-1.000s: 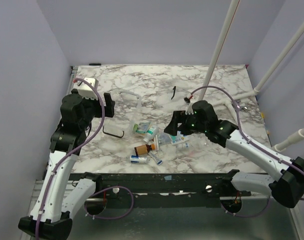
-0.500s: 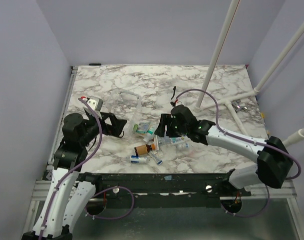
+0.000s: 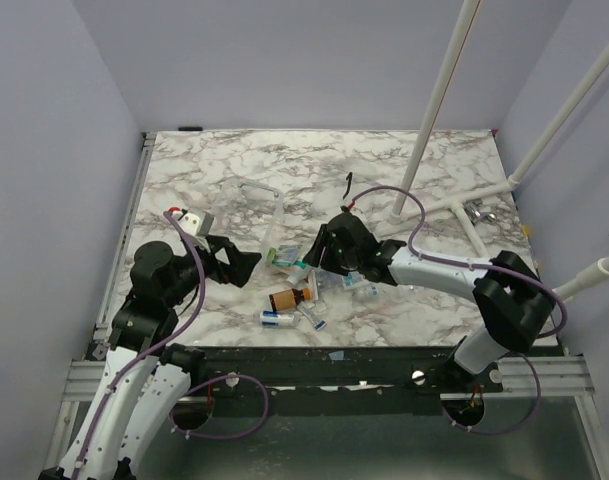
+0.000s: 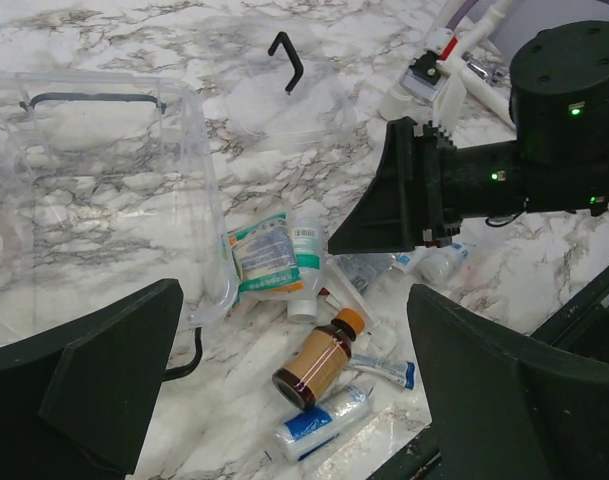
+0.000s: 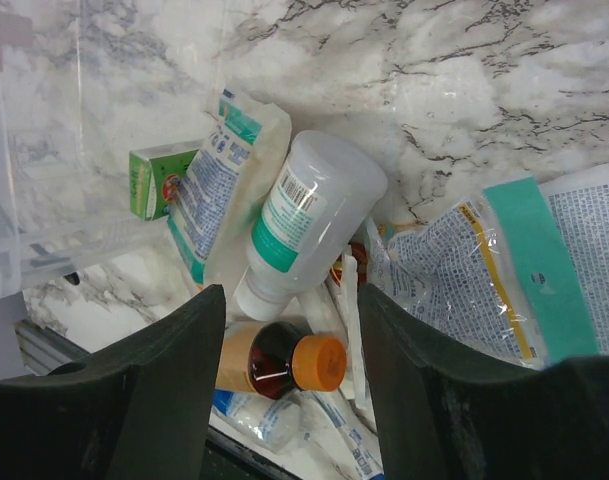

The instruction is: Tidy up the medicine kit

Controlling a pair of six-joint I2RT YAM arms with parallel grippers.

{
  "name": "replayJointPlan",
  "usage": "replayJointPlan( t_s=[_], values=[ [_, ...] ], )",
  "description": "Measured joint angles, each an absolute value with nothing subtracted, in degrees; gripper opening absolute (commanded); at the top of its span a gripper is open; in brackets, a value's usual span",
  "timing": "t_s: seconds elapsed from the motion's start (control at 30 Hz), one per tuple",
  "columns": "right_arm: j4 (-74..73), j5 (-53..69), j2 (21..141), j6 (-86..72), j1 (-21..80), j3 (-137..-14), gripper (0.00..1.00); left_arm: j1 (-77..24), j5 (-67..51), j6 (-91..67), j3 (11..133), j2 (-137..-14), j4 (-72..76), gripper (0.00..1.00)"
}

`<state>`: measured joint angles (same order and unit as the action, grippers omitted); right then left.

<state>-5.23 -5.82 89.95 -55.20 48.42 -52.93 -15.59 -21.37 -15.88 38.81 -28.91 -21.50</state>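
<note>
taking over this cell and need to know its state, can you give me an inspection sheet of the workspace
surface: marble-pattern table, no spills seen
job's things: medicine kit open, nothing seen inside
clutter: loose pile beside the kit: white bottle, amber bottle, packets, small white roll; black hook lying apart, farther back
grippers: left gripper open, holding nothing; right gripper open, fingers above and short of the white bottle
cables: purple cable looped along each arm
surroundings: lilac walls, white poles at the right
</note>
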Motion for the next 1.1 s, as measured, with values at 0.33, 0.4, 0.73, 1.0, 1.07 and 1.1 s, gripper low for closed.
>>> replayJointPlan(
  t_s=[0.33,0.4,0.73,1.0,1.07,1.1],
  values=[
    [-0.82,-5.93,94.61,-61.95,48.42,-53.01,0.58,-18.92,-18.81,-15.75,38.81,-27.7,-21.56,0.98],
    [0.1,-6.0,95.13,-62.81,48.42,-53.01,0.58,-19.42,-18.57,-15.73,38.81,-27.7,-21.58,0.98],
    [0.82,-6.83,98.63,-66.0,48.42,-53.56,0.55,-21.56,-16.49,-14.98,38.81,-27.31,-22.7,0.98],
    [0.78,-7.9,101.56,-67.59,48.42,-56.1,0.54,-23.03,-15.33,-14.44,38.81,-27.11,-22.87,0.98],
    [0.69,-8.1,102.39,-67.7,48.42,-56.75,0.53,-23.22,-14.98,-14.39,38.81,-26.92,-22.9,0.98],
    [0.6,-8.19,102.69,-67.72,48.42,-57.01,0.52,-23.4,-14.9,-14.37,38.81,-26.83,-22.9,0.98]
  ],
)
